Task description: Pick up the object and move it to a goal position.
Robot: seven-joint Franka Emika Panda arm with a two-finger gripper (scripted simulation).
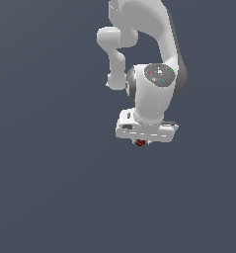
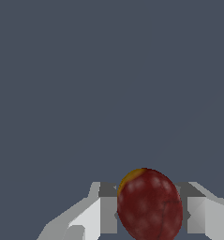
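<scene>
From the wrist view I see the claw (image 2: 148, 208) closed on the object (image 2: 150, 206), a dark red mottled lump with a small orange patch, gripped between the two fingers (image 2: 106, 211). In the exterior view the object (image 1: 140, 143) shows just beneath the claw (image 1: 145, 139) of the white arm (image 1: 154, 94), against a plain grey-blue surface (image 1: 50, 188).

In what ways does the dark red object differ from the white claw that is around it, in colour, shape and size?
Colour: the dark red object is mottled red with a small orange-yellow patch, while the claw is plain white and grey. Shape: the object is rounded and egg-like; the claw's fingers are flat and angular. Size: in the exterior view the object is only a small speck under the much wider claw. Both sit together at the end of the arm.
</scene>
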